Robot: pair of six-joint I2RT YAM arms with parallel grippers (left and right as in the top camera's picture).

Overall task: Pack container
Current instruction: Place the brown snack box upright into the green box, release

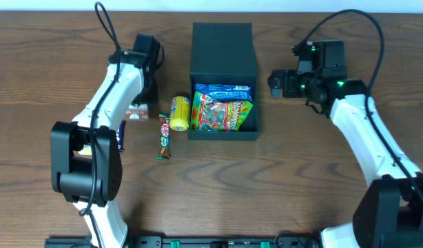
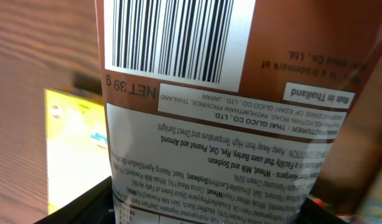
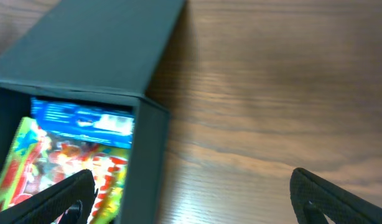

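Note:
The container (image 1: 223, 65) is a dark teal box in the middle of the table, its flap lid lying open toward the back. Inside it lie a blue packet (image 1: 222, 91) and a colourful candy bag (image 1: 222, 114). My left gripper (image 1: 140, 105) is left of the box, shut on a brown snack packet (image 1: 136, 114). That packet (image 2: 209, 124), with its barcode and white label, fills the left wrist view between the fingers (image 2: 79, 205). My right gripper (image 1: 275, 81) is open beside the box's right wall (image 3: 144, 162), which shows between its fingers (image 3: 66, 198).
A yellow can (image 1: 180, 113) and a red chocolate bar (image 1: 164, 136) lie on the wooden table just left of the container. A flat yellow packet (image 2: 73, 137) also shows behind the held packet. Cables hang over both arms.

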